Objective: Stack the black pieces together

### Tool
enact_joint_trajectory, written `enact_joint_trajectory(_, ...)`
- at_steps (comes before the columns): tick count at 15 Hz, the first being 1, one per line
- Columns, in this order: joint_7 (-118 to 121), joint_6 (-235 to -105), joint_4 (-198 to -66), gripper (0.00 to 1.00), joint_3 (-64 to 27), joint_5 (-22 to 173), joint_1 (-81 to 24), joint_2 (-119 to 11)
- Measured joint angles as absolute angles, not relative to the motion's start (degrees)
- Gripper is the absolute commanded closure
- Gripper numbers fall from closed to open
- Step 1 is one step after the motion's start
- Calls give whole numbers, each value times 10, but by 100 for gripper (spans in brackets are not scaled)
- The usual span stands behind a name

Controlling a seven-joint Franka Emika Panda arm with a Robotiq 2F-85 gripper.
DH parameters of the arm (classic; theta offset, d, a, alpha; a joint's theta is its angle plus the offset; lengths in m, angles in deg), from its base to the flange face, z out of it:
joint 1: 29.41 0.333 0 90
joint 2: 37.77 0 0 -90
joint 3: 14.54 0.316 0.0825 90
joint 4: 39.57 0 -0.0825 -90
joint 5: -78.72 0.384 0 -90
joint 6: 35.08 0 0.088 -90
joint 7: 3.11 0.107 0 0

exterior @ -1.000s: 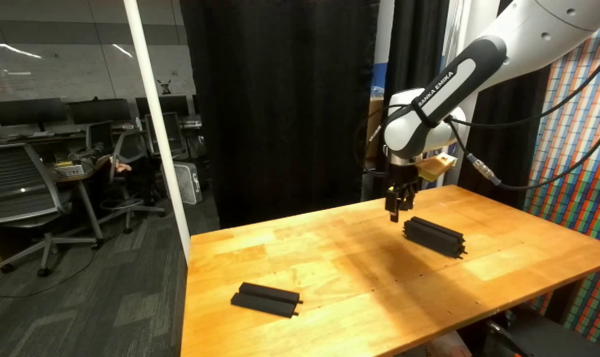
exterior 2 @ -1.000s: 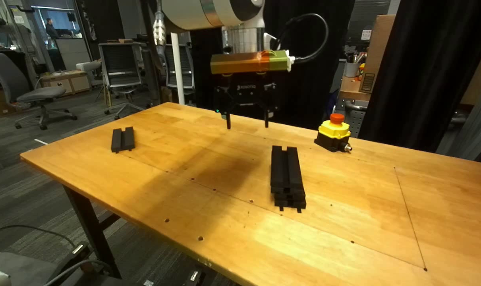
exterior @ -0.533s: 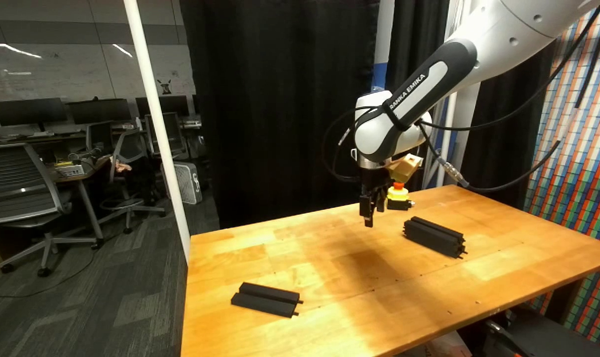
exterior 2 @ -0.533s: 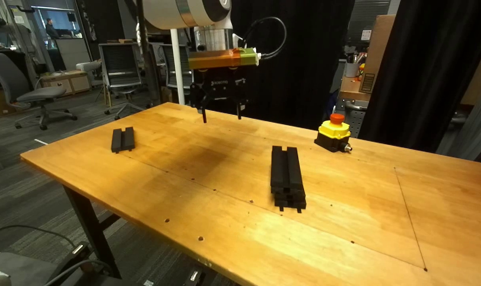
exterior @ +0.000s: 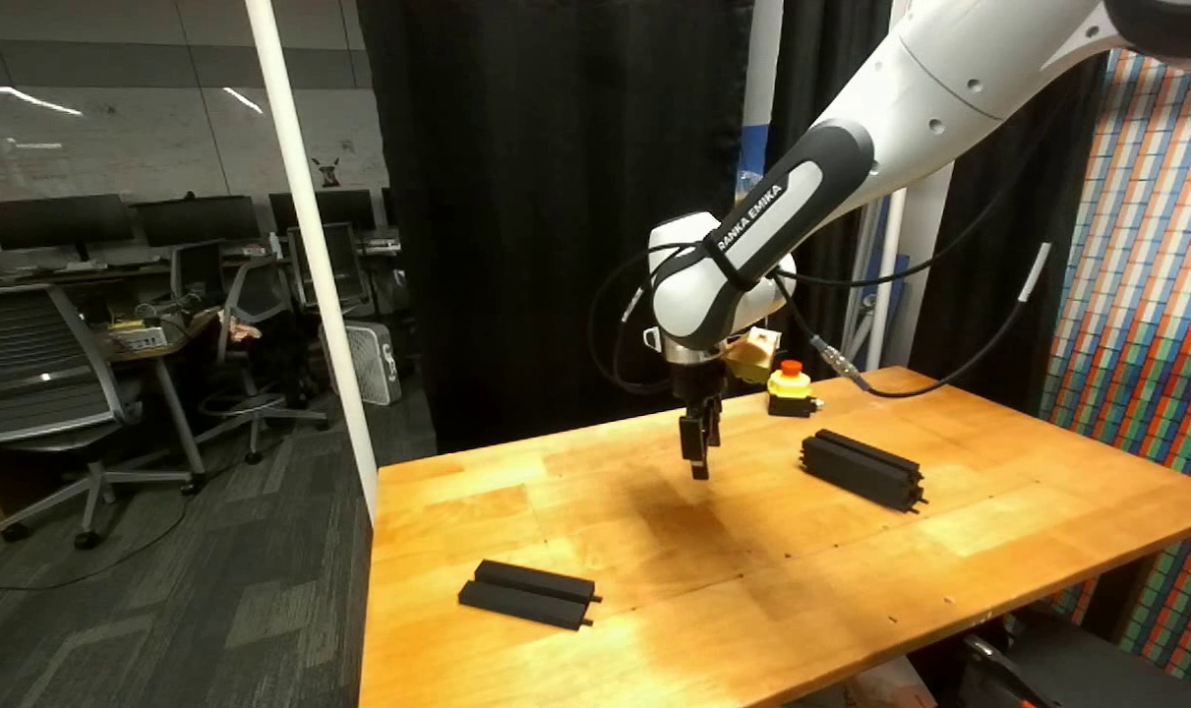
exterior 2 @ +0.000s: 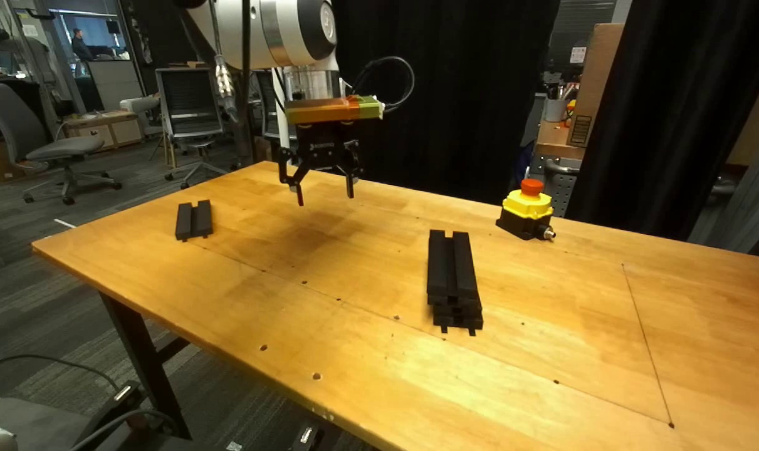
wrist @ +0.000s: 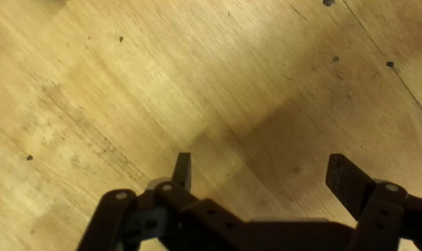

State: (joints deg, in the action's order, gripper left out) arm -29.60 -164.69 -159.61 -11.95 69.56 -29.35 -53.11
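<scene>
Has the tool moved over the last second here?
Yes: in an exterior view, the tool has shifted away from the red-and-yellow button and closer to the flat pair of black pieces.

Below the gripper (exterior 2: 325,199) spreads a wooden table (exterior 2: 511,401); in both exterior views a red-topped yellow emergency-stop button (exterior 2: 528,210) stands on it, right of the gripper. In an exterior view, a black curtain (exterior: 556,197) hangs beyond the gripper, and well to the gripper's left stand a white pole (exterior: 310,226), office chairs (exterior: 39,364) and monitors (exterior: 59,221).
</scene>
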Motion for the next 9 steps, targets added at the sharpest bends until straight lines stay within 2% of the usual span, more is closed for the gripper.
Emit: enact_joint_trajectory(9,-317,-1615,-1533,0,-59,656,-231,-599)
